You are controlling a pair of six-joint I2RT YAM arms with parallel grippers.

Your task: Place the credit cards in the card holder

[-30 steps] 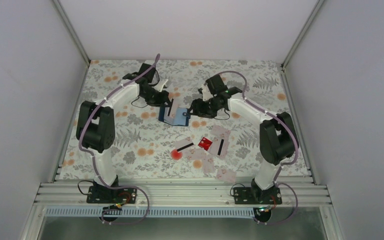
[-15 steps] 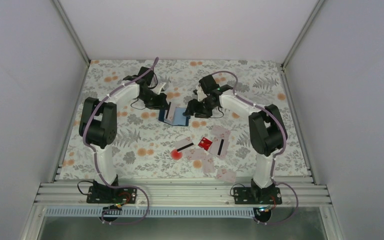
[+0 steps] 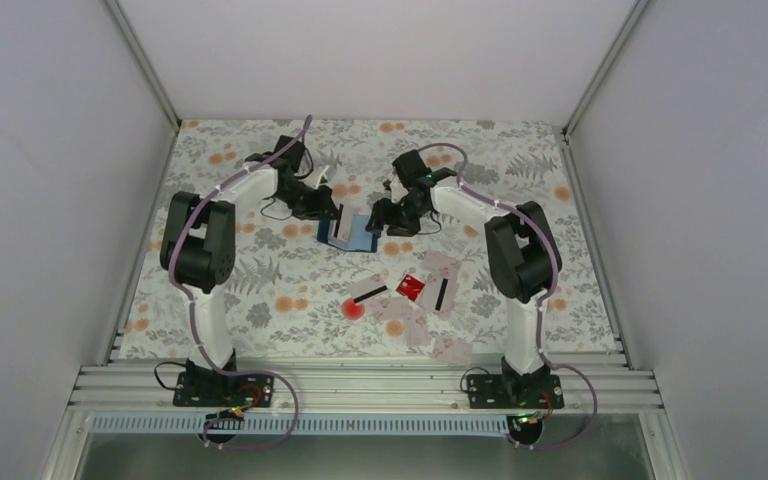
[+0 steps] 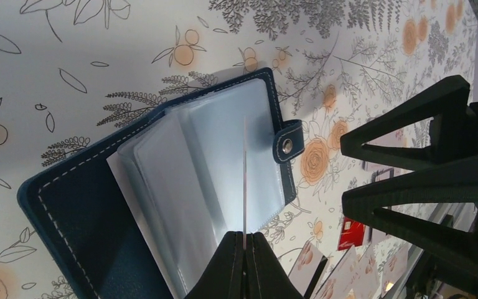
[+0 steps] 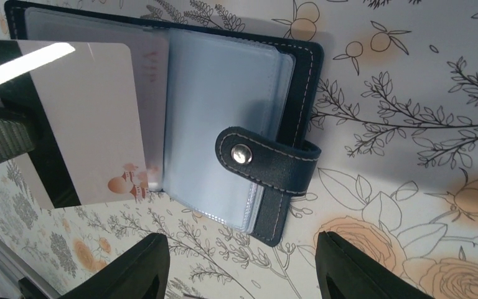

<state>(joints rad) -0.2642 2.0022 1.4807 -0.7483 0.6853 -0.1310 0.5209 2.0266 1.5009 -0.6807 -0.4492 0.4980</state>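
Cards (image 3: 441, 296) lie loose below the card holder (image 3: 356, 233); left fingers (image 4: 225, 274) pinch one card (image 5: 90, 118) over it, edge-on in their view, flat-faced past the spread right fingers (image 5: 142, 274).

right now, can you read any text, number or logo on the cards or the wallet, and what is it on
None reads clearly.
pale card in the left gripper: an orange flower print at a free corner, no text to read.
red card: too small to read any print.
loose cards: too small to read.
card holder: no lettering seen, only a plain snap.
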